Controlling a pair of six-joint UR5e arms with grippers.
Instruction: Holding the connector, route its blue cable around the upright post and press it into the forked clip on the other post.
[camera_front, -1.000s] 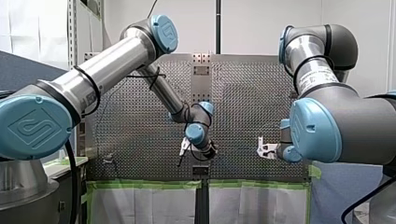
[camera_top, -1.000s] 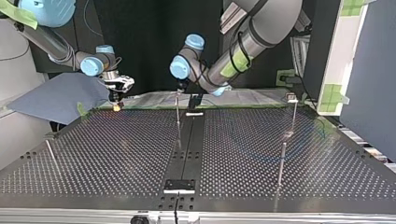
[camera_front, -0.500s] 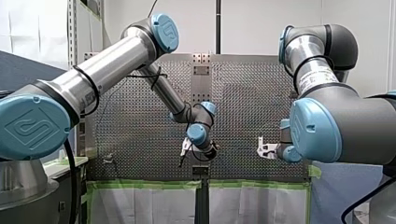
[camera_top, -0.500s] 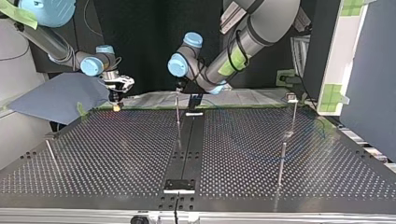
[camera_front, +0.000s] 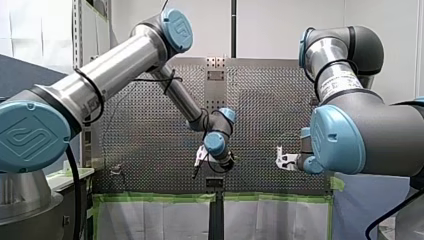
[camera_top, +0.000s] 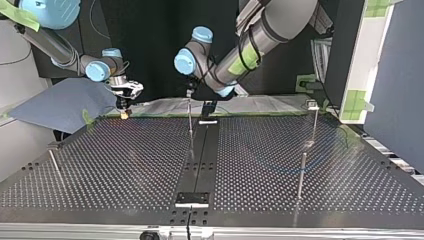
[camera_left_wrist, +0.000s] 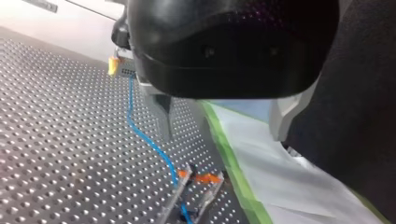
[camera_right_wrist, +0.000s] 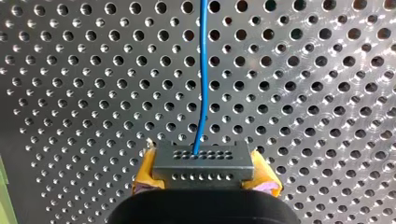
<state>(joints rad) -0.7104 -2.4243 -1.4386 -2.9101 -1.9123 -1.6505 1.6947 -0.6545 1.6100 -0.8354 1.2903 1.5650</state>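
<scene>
A: Front view?
B: My left gripper (camera_front: 200, 159) hangs at centre, my right gripper (camera_front: 281, 161) to its right.
A: Top view?
B: My left gripper (camera_top: 189, 93) is near the upright post's (camera_top: 190, 125) top.
A: Wrist views?
B: Left: my fingers (camera_left_wrist: 161, 116) are spread and empty; the blue cable (camera_left_wrist: 130, 102) reaches the forked clip (camera_left_wrist: 209, 191). Right: yellow pads (camera_right_wrist: 142, 175) clamp the connector (camera_right_wrist: 203, 161).

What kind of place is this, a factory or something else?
Probably a robotics laboratory test cell, not a production line: my left arm and my right arm work at a perforated table with thin upright posts, and green tape runs along its edge.
</scene>
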